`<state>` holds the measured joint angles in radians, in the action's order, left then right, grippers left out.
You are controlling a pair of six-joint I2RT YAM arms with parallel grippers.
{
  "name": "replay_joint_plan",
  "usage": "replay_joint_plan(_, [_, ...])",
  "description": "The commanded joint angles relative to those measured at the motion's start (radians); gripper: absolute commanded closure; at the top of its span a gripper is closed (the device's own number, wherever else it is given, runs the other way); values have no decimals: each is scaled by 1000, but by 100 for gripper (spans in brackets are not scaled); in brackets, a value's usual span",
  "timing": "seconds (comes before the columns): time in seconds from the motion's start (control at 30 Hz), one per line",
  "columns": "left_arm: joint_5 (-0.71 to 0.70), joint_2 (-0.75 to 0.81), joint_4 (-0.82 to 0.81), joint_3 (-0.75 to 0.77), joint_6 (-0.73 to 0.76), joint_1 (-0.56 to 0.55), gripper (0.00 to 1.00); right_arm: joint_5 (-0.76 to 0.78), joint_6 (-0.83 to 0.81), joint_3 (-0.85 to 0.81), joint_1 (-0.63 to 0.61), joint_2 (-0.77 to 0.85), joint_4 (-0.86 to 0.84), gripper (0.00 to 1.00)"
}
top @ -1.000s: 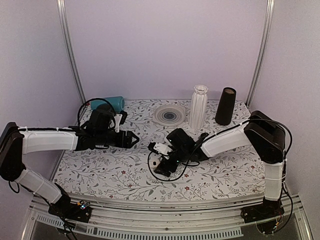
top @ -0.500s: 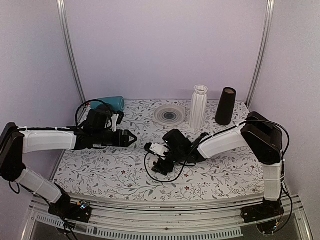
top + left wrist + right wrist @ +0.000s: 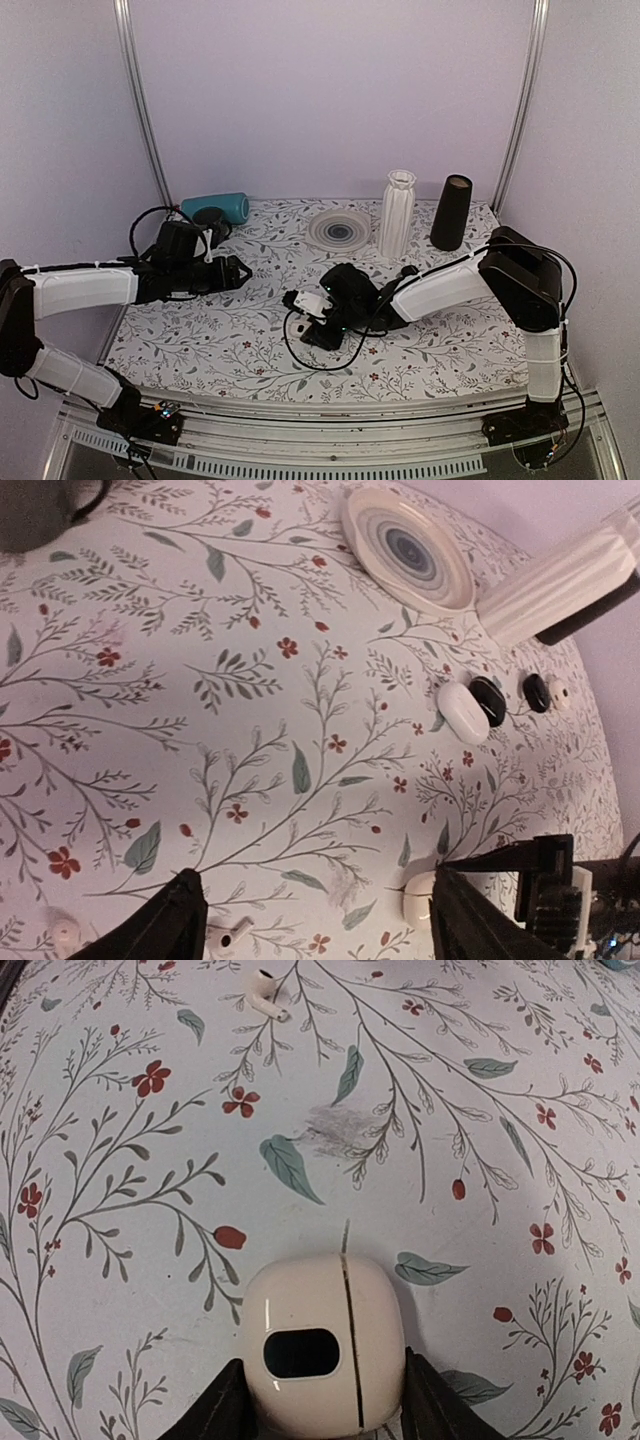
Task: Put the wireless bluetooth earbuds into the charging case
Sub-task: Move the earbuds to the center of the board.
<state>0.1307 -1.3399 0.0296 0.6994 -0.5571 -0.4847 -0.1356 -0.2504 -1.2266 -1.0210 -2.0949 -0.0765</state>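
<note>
The charging case, white and rounded with its lid shut and a dark oval window, lies on the floral table. My right gripper is shut on it, one finger against each side. One white earbud lies farther out, beyond the case. In the left wrist view the same case shows next to the right finger, an earbud lies by the left finger and another earbud at the bottom left. My left gripper hangs open above the table, holding nothing.
A white oval pod and two black pods lie toward the far right. At the back stand a plate, a ribbed white vase and a dark cup. A teal tumbler lies at the back left.
My right gripper has slid a little left and its jaws have come in against the case. The left arm has drawn back to the left, still open.
</note>
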Motion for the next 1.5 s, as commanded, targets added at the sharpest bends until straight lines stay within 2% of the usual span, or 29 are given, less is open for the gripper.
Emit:
replay_joint_plan(0.0, [-118,78,58,-90,-105,67,22,0,21,7,-5,-4,-35,54])
replay_joint_plan(0.2, [-75,165,-66,-253,-178,156,17,-16,41,39,-5,14,-61,65])
replay_joint_plan(0.47, [-76,192,-149,-337,-220,237,16,-13,46,48,-4,21,-67,59])
replay_joint_plan(0.57, [-12,155,-225,-366,-217,282,16,-13,48,48,-5,22,-67,59])
replay_joint_plan(0.73, [30,87,-331,-403,-216,290,16,-10,51,48,-5,23,-66,59])
replay_joint_plan(1.13, [124,-57,-594,-475,-236,292,16,-1,41,43,-5,22,-66,31])
replay_joint_plan(1.47, [192,-176,-690,-482,-326,230,18,14,21,26,-5,0,-62,28])
